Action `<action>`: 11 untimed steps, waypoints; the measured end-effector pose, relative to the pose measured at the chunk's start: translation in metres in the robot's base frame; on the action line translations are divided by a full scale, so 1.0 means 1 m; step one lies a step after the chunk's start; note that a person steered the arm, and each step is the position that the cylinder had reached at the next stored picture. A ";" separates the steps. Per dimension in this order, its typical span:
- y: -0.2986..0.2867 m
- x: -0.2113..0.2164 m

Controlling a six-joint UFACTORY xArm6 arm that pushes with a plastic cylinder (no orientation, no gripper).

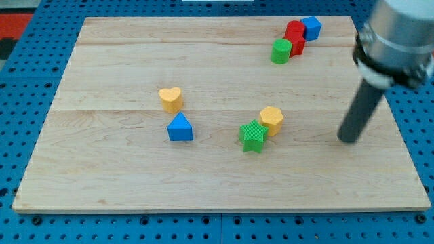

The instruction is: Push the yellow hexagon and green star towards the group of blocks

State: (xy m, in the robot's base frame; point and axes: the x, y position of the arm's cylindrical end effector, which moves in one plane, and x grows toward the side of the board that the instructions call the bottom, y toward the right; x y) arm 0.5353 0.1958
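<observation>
The yellow hexagon (272,119) and the green star (253,136) sit touching each other just right of the board's middle, the star to the lower left of the hexagon. My tip (348,139) rests on the board well to the right of them, apart from every block. The group of blocks is at the view's top right: a green cylinder (281,51), a red block (295,36) and a blue cube (311,27), close together.
A yellow heart (171,99) and a blue triangle (180,127) stand left of the middle. The wooden board (102,169) lies on a blue pegboard (27,81). The arm's grey body (400,37) hangs over the board's right edge.
</observation>
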 end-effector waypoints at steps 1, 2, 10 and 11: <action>-0.057 0.062; -0.150 0.065; -0.089 -0.127; -0.071 -0.146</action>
State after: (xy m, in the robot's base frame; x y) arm 0.3888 0.1247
